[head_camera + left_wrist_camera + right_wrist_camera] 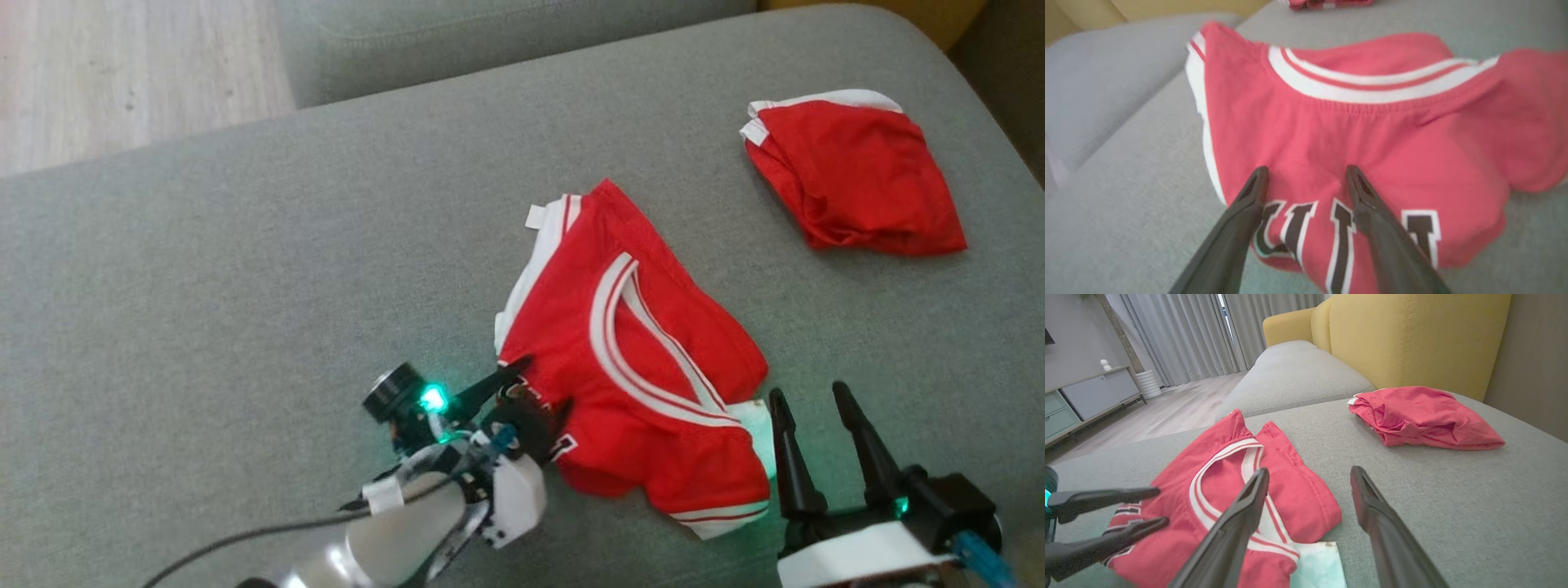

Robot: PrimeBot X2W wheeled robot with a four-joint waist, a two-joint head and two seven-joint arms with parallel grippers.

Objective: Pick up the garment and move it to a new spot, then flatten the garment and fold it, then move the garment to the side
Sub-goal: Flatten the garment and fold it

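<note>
cut-off letters (1295, 228) on garment (1331, 134), maybe "u"

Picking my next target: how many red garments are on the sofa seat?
2. A crumpled jersey lies centrally on the grey cushion, left claw open over its lettered edge, right claw open beside it. A bundled red garment sits apart, far right. Anything beneath them is hidden.

Grey fabric seat cushion (245, 286) lay broad and flat, folded red bundle (853, 175) with white trim rested on its far right part, yellow sofa back (1404, 339) stood behind, pale wooden floor (106, 73) alongside, grey curtains (1180, 335) hung closed, low grey cabinet (1090, 396) stood against the wall.
</note>
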